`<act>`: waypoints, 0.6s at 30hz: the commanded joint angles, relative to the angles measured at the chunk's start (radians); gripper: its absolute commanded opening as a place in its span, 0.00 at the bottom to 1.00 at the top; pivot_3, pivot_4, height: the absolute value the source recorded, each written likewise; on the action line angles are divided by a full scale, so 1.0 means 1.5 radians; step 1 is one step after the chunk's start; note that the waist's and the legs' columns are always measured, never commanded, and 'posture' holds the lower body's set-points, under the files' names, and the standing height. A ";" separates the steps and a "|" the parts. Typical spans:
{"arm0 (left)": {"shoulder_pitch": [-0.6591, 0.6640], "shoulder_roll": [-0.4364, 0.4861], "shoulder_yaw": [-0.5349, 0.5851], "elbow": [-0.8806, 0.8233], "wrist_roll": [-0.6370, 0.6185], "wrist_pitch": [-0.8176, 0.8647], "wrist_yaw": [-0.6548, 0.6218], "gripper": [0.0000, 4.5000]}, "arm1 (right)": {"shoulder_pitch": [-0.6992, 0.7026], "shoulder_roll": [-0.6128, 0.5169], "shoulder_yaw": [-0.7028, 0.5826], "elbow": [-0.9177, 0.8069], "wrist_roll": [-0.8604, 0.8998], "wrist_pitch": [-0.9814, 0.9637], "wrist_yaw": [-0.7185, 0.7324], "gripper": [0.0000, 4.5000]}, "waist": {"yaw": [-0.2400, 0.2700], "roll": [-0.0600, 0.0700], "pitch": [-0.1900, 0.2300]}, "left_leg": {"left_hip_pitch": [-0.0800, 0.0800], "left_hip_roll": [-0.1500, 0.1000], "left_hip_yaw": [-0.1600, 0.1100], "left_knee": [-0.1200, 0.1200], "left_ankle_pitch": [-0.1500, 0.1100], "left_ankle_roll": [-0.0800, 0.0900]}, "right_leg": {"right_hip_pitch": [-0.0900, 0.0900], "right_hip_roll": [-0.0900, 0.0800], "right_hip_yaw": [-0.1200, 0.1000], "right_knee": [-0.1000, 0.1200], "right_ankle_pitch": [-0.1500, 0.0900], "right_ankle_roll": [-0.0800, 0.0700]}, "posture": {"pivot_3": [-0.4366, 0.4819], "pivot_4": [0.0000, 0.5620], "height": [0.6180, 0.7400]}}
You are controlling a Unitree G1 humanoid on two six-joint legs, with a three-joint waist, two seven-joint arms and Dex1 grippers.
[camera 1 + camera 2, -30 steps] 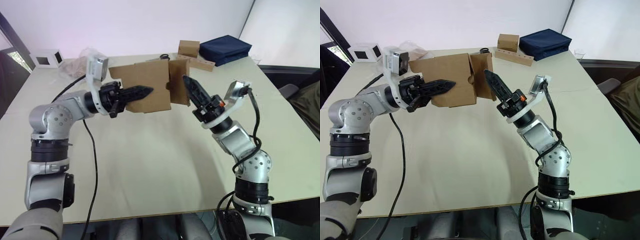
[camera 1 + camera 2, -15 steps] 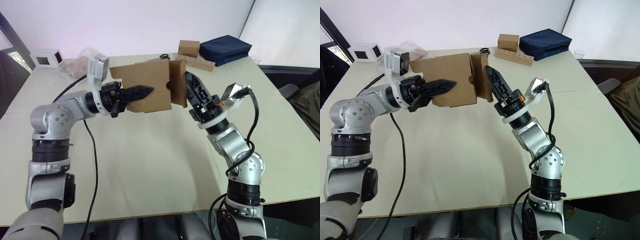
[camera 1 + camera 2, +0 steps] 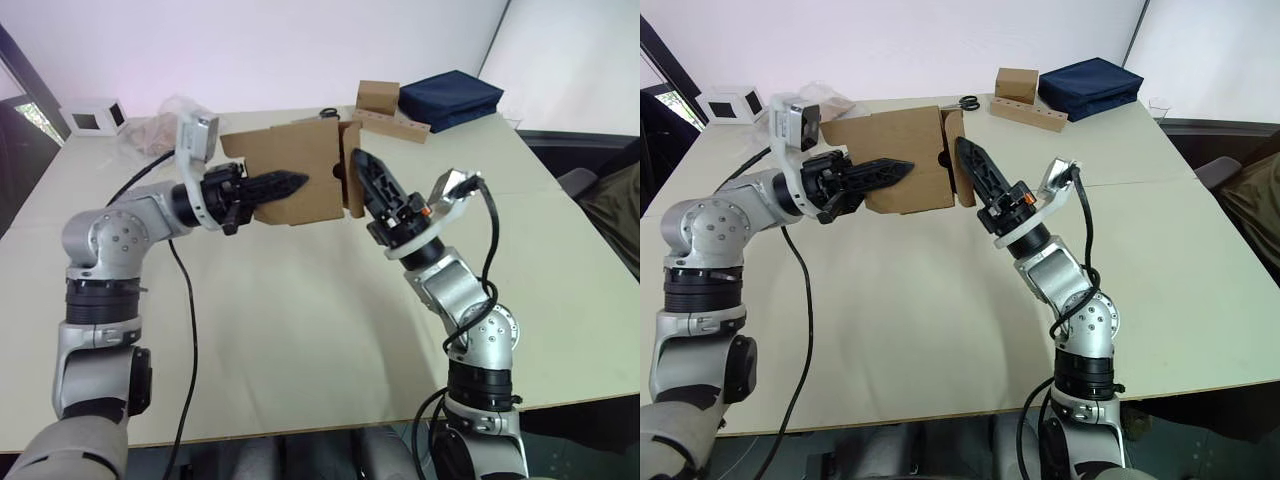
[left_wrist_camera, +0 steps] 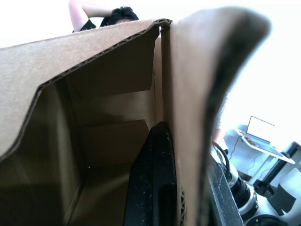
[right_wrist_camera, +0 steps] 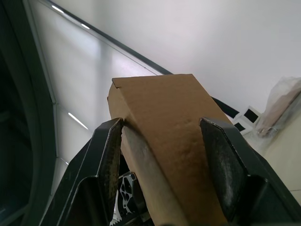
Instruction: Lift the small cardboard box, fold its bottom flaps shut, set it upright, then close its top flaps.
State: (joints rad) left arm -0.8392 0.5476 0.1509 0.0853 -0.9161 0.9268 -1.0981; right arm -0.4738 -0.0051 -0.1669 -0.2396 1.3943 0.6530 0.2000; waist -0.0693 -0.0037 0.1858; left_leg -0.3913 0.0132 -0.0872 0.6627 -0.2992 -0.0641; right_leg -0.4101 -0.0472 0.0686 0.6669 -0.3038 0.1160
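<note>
Held in the air above the pale counter [image 3: 300, 330], the plain brown cardboard box [image 3: 292, 170] is pinched by the left hand [image 3: 283, 185], while the right hand [image 3: 971, 165], fingers spread, apparently straddles its end flap.

Small cardboard box [image 3: 290, 170]: matt brown corrugated cardboard, fluted edges exposed, faces unprinted. Left gripper [image 3: 290, 183] and right gripper [image 3: 970, 165]: matt black plastic jaws. Tabletop [image 3: 300, 330]: smooth, matt, cream. Arms: brushed silver metal.
</note>
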 commanded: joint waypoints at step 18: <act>-0.007 -0.011 0.018 -0.018 -0.010 -0.023 0.008 0.00 | -0.029 0.028 0.007 -0.013 -0.005 -0.037 -0.017 0.60 | 0.000 0.000 0.000 | 0.000 0.000 0.000 0.000 0.000 0.000 | 0.000 0.000 0.000 0.000 0.000 0.000 | 0.48 0.27 1.00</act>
State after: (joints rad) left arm -0.8380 0.5282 0.1511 0.0853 -0.9156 0.9101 -1.0813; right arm -0.4848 0.0231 -0.1631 -0.2395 1.3777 0.6038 0.1662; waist -0.0697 -0.0037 0.1858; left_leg -0.3913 0.0132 -0.0872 0.6626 -0.2992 -0.0641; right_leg -0.4102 -0.0472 0.0686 0.6669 -0.3038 0.1159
